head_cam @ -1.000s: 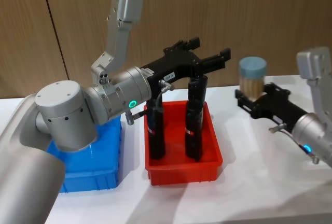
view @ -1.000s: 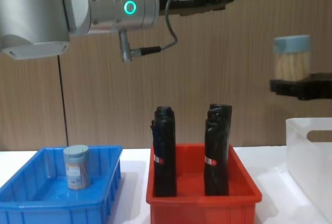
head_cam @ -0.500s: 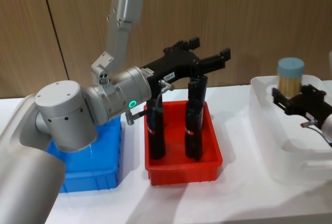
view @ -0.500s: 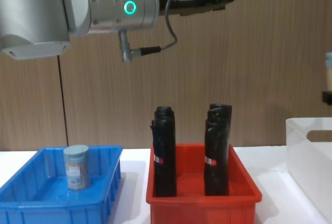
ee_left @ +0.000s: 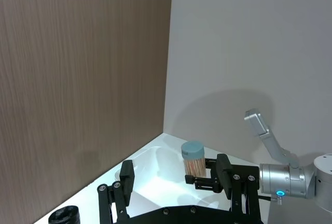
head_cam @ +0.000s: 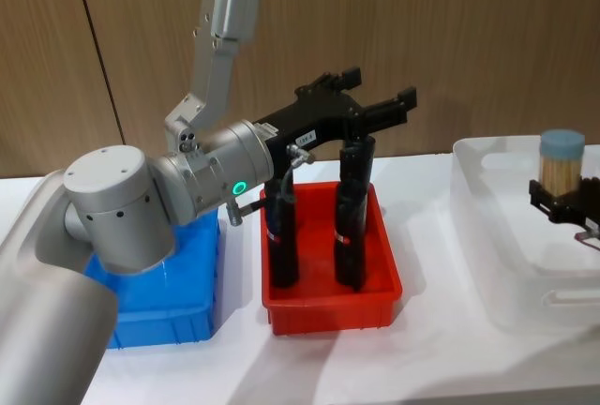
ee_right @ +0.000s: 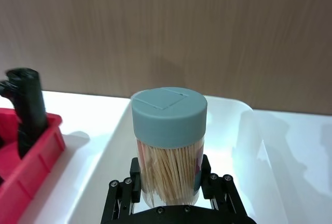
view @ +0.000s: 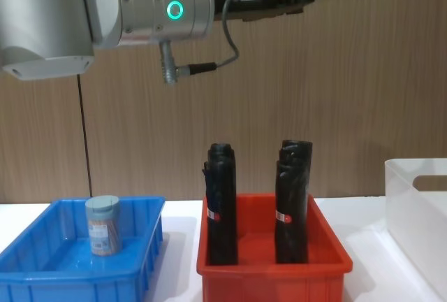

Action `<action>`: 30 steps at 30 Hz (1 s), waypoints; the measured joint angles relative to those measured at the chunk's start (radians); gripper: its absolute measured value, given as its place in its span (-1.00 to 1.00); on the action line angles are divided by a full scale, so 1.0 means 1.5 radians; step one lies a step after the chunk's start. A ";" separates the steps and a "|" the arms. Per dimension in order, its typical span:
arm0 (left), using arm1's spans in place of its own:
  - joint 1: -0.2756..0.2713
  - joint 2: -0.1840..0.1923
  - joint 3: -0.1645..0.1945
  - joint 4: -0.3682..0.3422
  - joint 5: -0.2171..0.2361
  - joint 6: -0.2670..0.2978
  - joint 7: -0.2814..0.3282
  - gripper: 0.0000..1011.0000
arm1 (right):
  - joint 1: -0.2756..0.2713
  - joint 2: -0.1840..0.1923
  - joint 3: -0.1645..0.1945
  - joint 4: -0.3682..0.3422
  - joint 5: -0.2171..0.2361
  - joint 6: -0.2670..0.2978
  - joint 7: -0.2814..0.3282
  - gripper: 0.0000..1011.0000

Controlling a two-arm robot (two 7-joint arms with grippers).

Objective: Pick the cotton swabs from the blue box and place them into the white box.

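One swab jar (head_cam: 562, 163) is gripped by the right gripper (head_cam: 565, 191) over the white box (head_cam: 497, 264) in the head view; the left gripper (head_cam: 380, 88) is raised above the red bin (head_cam: 328, 316), fingers spread, empty. Right wrist view: jar clamped upright. Chest view: a second jar (view: 103, 225) is stood in the blue box (view: 42, 274).

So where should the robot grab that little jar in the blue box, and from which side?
Probably around its clear round body, just under the lid, coming down from above with the left gripper. The jar stands upright in the blue box, whose walls reach about its lid, so a level sideways reach looks blocked. The right gripper holds the other jar across its body too.
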 joint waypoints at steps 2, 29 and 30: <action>0.000 0.000 0.000 0.000 0.000 0.000 0.000 0.98 | 0.004 0.001 0.002 0.011 0.002 0.003 0.000 0.23; 0.000 0.000 0.000 0.000 0.000 0.000 0.000 0.98 | 0.006 0.010 0.017 0.055 0.014 -0.003 0.004 0.98; 0.000 0.000 0.000 0.000 0.000 0.000 0.000 0.98 | 0.004 0.010 0.018 0.052 0.014 -0.005 0.005 0.98</action>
